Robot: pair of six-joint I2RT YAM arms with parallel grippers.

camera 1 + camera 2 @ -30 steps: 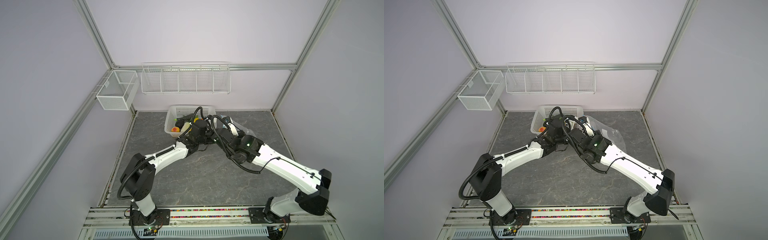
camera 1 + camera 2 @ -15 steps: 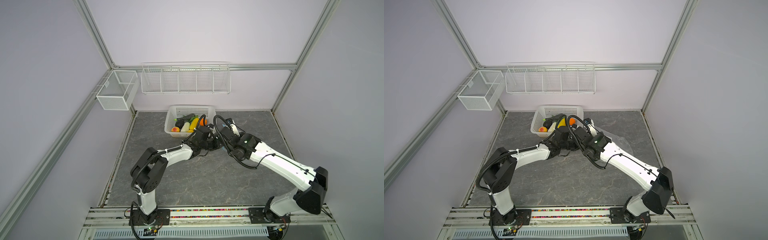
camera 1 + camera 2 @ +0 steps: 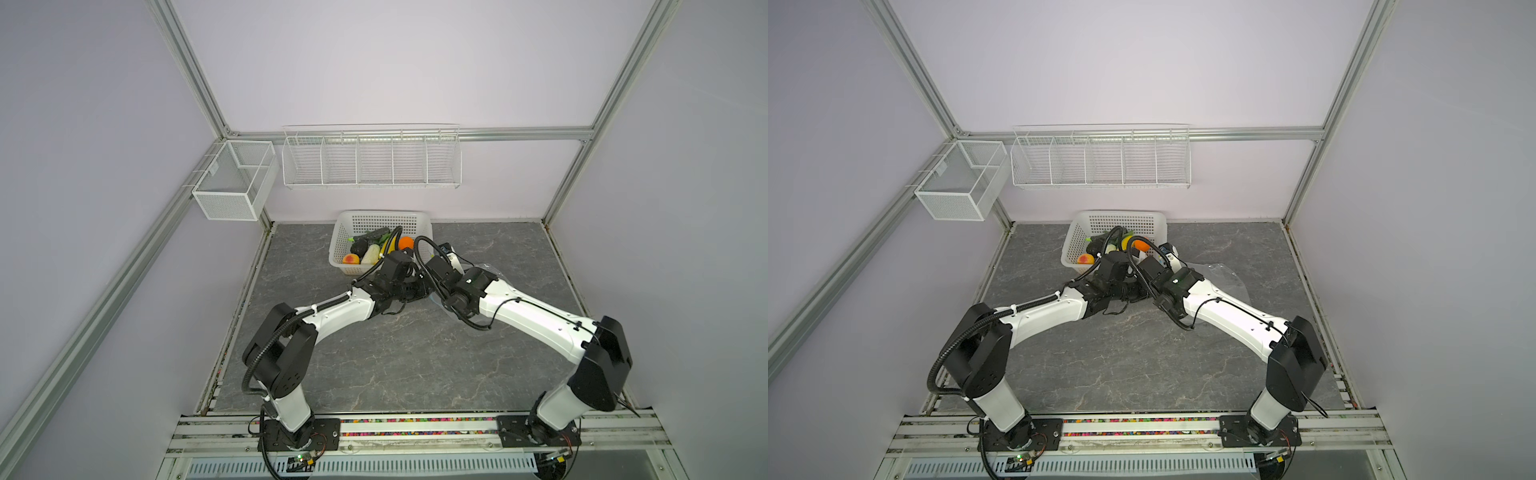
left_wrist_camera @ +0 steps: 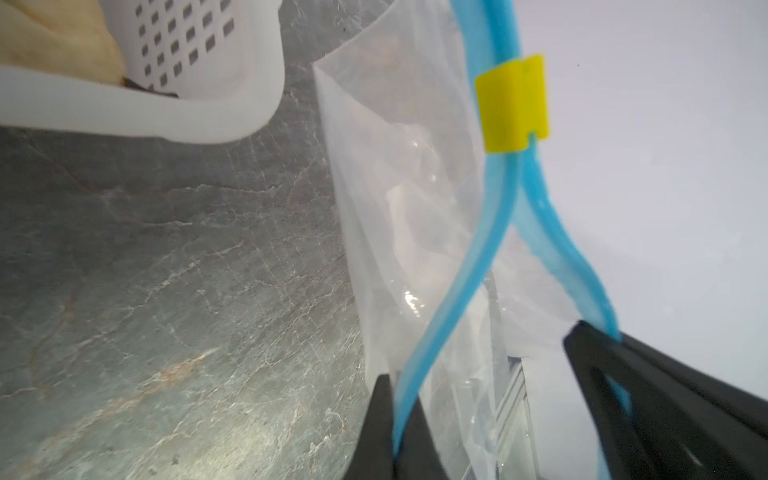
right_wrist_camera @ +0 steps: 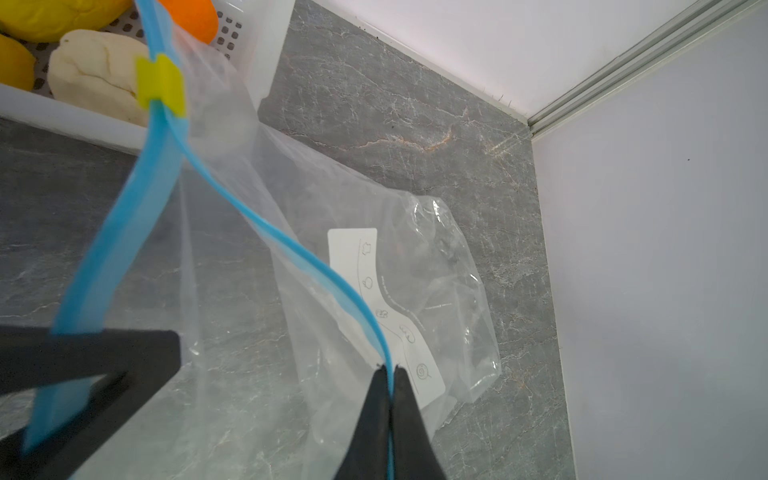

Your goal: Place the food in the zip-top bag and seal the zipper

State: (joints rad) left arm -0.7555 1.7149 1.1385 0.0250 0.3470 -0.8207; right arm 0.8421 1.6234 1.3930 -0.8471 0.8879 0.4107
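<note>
Two zipper lips (image 5: 270, 228) are clamped apart, one in the left gripper (image 4: 392, 415), one in the right gripper (image 5: 390, 399), and the food (image 5: 95, 83) is seen lying just beyond the slider (image 5: 162, 87).

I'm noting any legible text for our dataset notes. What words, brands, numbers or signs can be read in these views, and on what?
White label on the zip-top bag: a column of small outline pictograms beside a curved line of tiny print, too small to read.
Yellow slider: no text.
Basket: no text.
Nothing else in any view bears legible words or numbers.
</note>
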